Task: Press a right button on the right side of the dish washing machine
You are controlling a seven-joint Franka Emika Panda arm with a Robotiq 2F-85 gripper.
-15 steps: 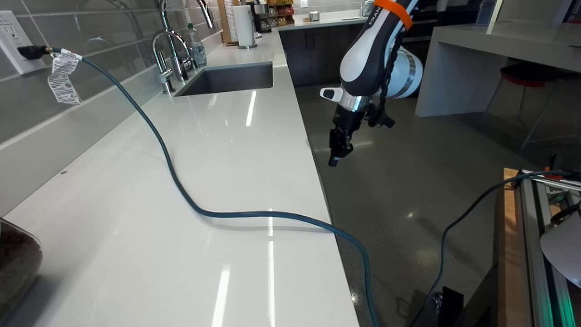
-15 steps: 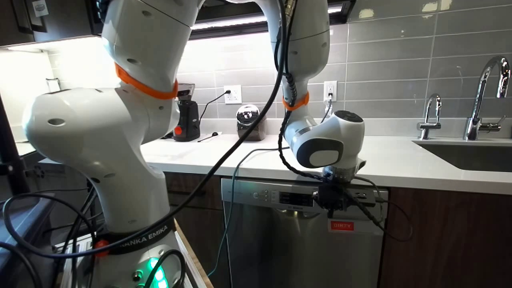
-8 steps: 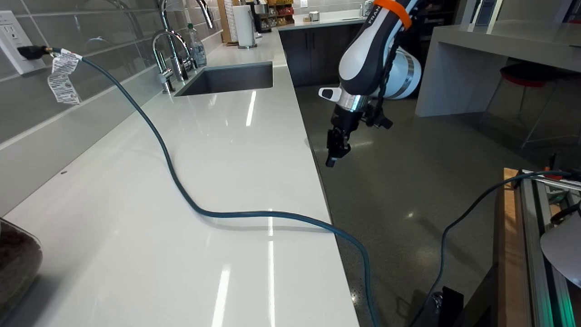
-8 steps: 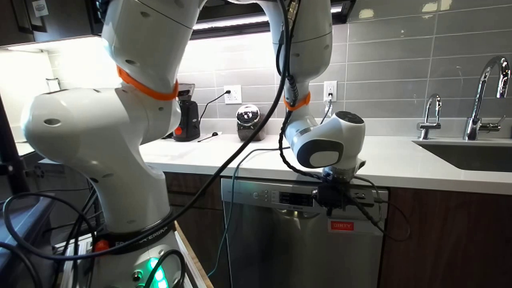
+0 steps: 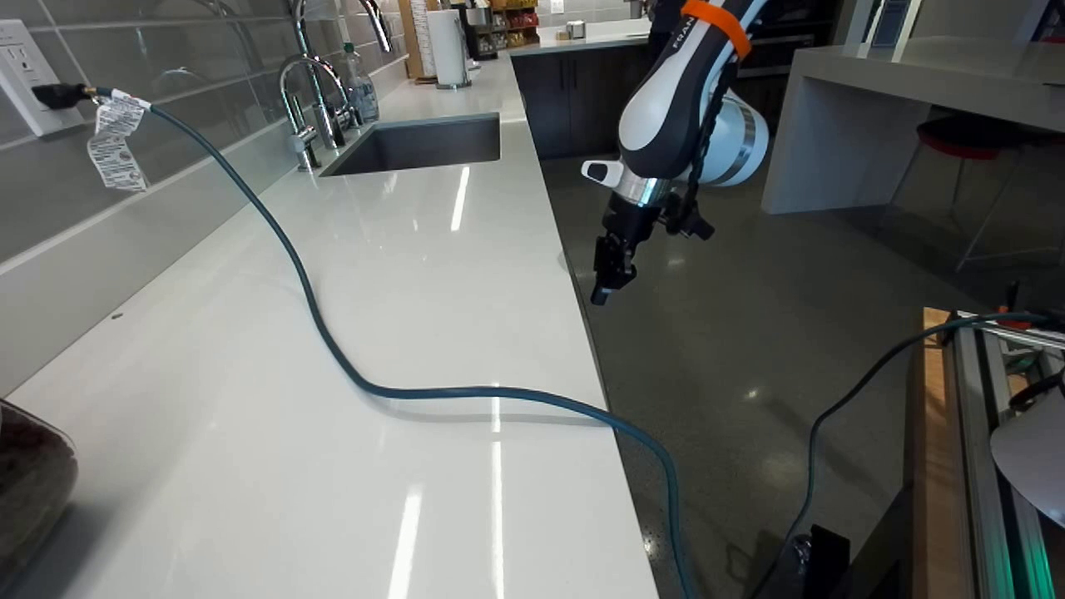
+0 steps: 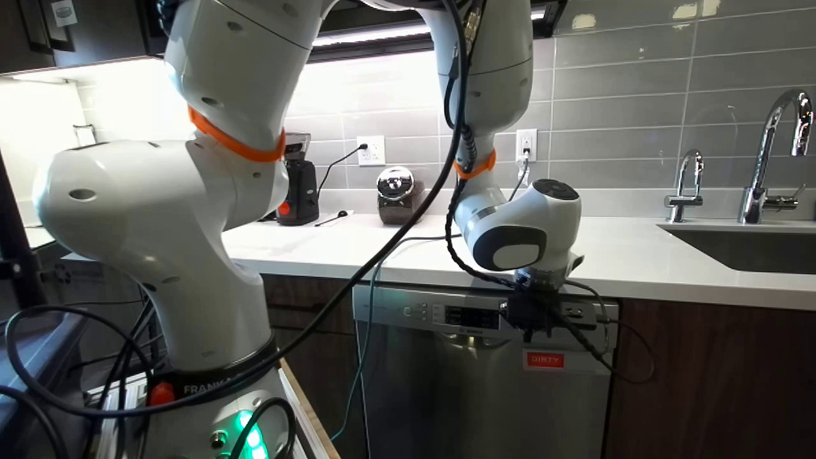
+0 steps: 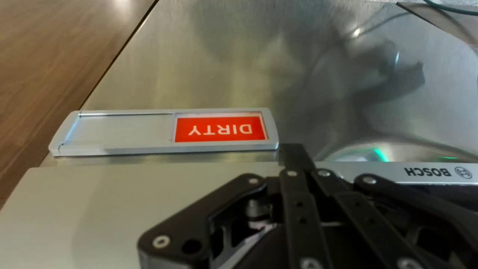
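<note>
The steel dishwasher (image 6: 440,395) stands under the counter in an exterior view. Its control panel (image 6: 389,306) runs along its top, with small buttons (image 6: 424,311) and a dark display (image 6: 472,317). The right part of the panel is partly covered by my gripper (image 6: 528,335), and small dark marks or buttons (image 6: 579,312) show just right of it. In the wrist view, my gripper (image 7: 297,157) has its fingertips together with nothing between them, over the panel's lower edge. The right-side buttons do not show there. In an exterior view, the gripper (image 5: 601,295) points down beside the counter edge.
A DIRTY sign (image 7: 220,129) sits on the dishwasher door, beside the fingertips in the wrist view. The white counter (image 5: 466,333) overhangs the panel. A teal cable (image 5: 499,392) crosses it and hangs over the edge. A sink (image 6: 752,248) lies to the right.
My gripper has moved slightly toward the counter edge, leftward in an exterior view. It stays shut. The dishwasher and sign look the same.
</note>
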